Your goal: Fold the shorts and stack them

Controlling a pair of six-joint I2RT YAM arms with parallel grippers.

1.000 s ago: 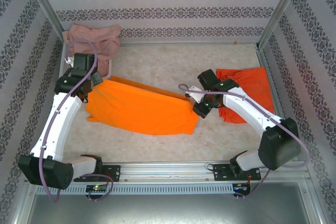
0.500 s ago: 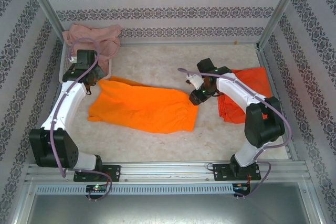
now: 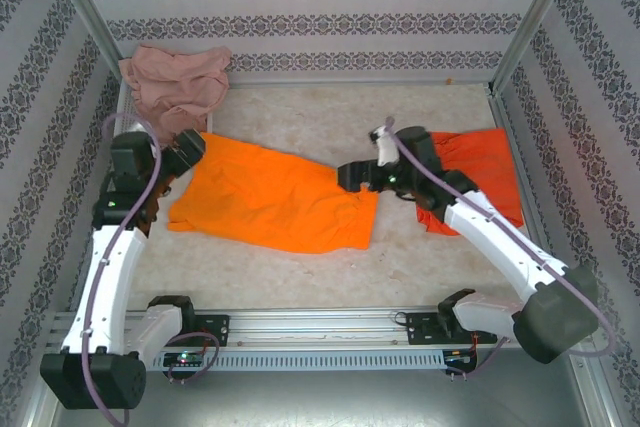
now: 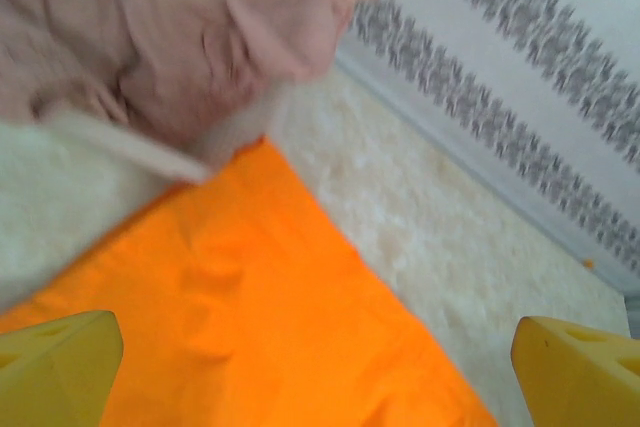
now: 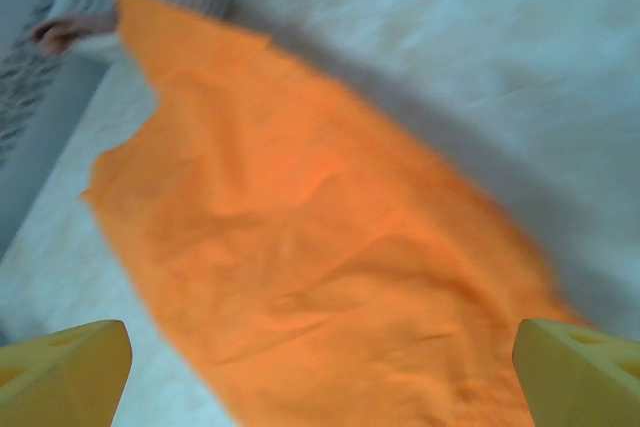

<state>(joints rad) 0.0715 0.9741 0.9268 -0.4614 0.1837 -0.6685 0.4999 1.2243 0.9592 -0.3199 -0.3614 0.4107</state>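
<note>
Orange in the middle of the frame: bright orange shorts [image 3: 275, 197], spread nearly flat on the bench [image 3: 430, 112], not yet folded. At the cloth's left end, left end effector [image 3: 190, 147], spread wide apart, holding nothing. At the cloth's right end, right end effector [image 3: 348, 175], also wide apart and empty. In the upper left, pink shorts [image 3: 175, 87] in a heap; at the right, red-orange shorts [image 3: 485, 162], partly under the right arm [image 3: 490, 232].

Could go wrong in a few ways. Might pinch only the top layer and make a crooked, bunched fold. Might catch the pink shorts too, with the orange corner right beside that heap. Might drag the red-orange shorts along, with the right arm across them. Might pull harder on one side and twist the cloth.

For room: plenty of bare bench above the orange cloth, toward the back wall [image 3: 300, 22], good for folding upward. Less below, just a thin strip before the metal rail [image 3: 320, 325]. Tight at the left, with wall and heap close by. Tight at the right too, with the red-orange shorts near. Best to lift low and slow, and keep clear of both other shorts.
</note>
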